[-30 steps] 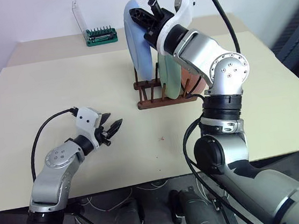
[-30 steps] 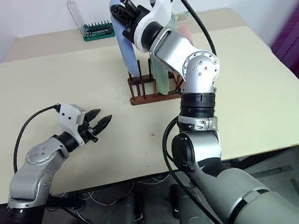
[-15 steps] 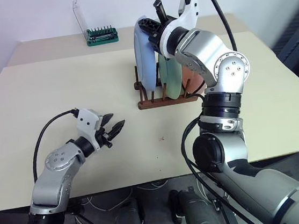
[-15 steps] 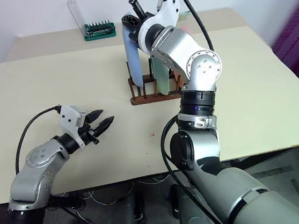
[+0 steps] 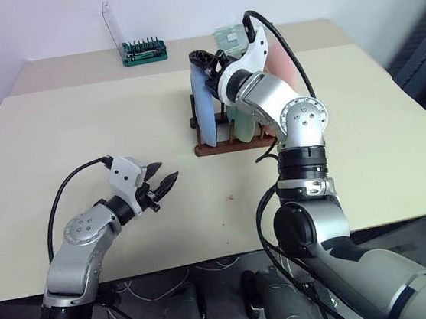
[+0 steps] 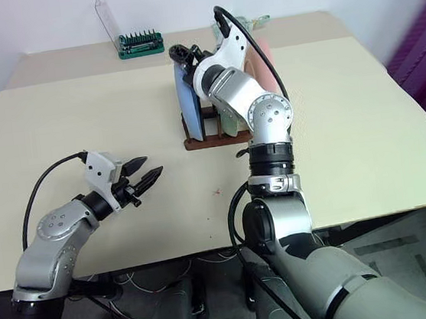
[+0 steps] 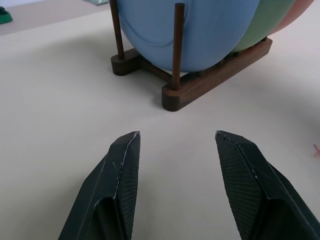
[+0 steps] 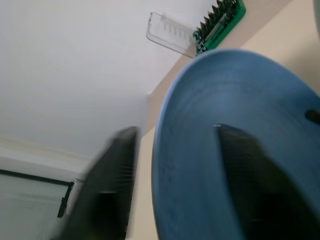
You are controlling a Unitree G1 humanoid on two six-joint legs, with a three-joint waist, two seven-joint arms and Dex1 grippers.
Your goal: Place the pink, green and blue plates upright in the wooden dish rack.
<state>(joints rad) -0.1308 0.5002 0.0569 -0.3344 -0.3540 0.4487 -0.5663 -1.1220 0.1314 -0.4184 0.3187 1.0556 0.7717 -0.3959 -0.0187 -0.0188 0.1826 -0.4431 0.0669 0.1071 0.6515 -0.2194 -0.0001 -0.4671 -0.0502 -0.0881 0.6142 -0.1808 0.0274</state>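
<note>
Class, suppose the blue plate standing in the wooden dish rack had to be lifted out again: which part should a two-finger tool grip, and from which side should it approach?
Grip the top rim of the blue plate, coming from above. It stands on edge in the wooden dish rack; pegs flank its lower part and the green plate stands close behind, so probably only the upper edge is free, thin enough for one finger on each face.

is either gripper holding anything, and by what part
Left gripper is open and empty. Right gripper straddles the blue plate's top rim, fingers apart; no grip visible.
</note>
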